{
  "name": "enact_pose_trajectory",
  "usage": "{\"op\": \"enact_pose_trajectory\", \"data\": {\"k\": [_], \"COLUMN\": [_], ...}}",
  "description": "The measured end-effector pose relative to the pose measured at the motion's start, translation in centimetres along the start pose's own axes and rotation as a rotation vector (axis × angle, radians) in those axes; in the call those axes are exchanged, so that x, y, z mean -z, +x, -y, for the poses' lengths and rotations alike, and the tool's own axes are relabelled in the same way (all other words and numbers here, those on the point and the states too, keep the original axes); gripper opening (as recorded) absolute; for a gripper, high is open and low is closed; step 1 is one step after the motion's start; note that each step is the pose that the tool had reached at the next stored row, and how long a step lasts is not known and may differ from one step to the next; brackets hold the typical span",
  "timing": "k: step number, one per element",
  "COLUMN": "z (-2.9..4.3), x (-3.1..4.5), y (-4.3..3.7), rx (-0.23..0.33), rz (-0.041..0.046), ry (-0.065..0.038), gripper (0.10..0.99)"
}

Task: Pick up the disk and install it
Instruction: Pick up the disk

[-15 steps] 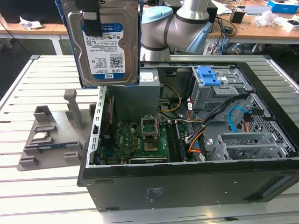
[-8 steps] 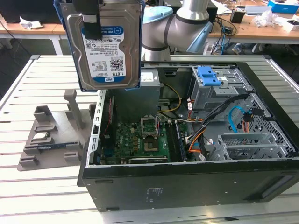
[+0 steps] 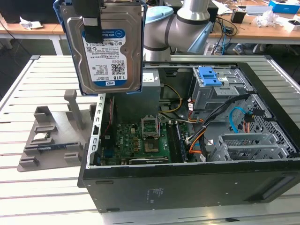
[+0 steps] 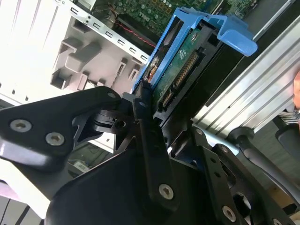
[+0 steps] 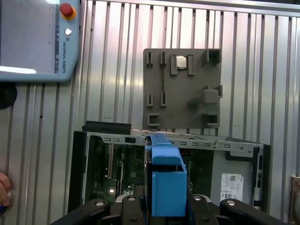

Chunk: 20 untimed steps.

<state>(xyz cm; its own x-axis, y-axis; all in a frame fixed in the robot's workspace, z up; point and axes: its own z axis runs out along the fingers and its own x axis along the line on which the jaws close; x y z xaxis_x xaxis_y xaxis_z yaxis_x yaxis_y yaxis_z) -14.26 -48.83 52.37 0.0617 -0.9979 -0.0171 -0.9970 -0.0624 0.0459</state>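
Observation:
The disk (image 3: 112,54), a silver hard drive with a blue-and-white label and blue rails, hangs upright in the air above the open computer case (image 3: 187,185), near its end on the exterior view's left. My gripper (image 3: 91,21) is shut on its upper part, one black finger lying across the label. In the second wrist view the disk (image 4: 180,63) shows its green circuit side and connector, clamped between the black fingers (image 4: 143,101) of the gripper (image 4: 164,110). In the first wrist view the disk's blue rail (image 5: 166,180) sticks out from the gripper (image 5: 166,206), over the case's motherboard.
A grey plastic stand (image 3: 51,136) with slots lies on the slatted table beside the case, seen also from above (image 5: 183,89). Inside the case stands a grey drive cage with a blue tab (image 3: 209,76), amid cables. A teach pendant (image 5: 37,37) lies on the table; a hand (image 5: 3,194) is near.

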Motion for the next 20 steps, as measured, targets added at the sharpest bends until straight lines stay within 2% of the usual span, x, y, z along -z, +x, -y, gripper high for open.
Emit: {"op": "enact_pose_trajectory", "data": {"k": [3,9,12,17,20], "z": [0.03,0.04,0.04,0.07,0.10], "x": [0.01,0.03,0.05,0.06,0.08], "y": [0.49,2.09,3.17,4.22,5.11], "rx": [0.000,0.000,0.000,0.000,0.000], "rz": [0.0000,0.0000,0.0000,0.0000,0.0000], "ry": [0.000,0.000,0.000,0.000,0.000], "gripper": [0.365,0.365,0.365,0.365,0.365]}}
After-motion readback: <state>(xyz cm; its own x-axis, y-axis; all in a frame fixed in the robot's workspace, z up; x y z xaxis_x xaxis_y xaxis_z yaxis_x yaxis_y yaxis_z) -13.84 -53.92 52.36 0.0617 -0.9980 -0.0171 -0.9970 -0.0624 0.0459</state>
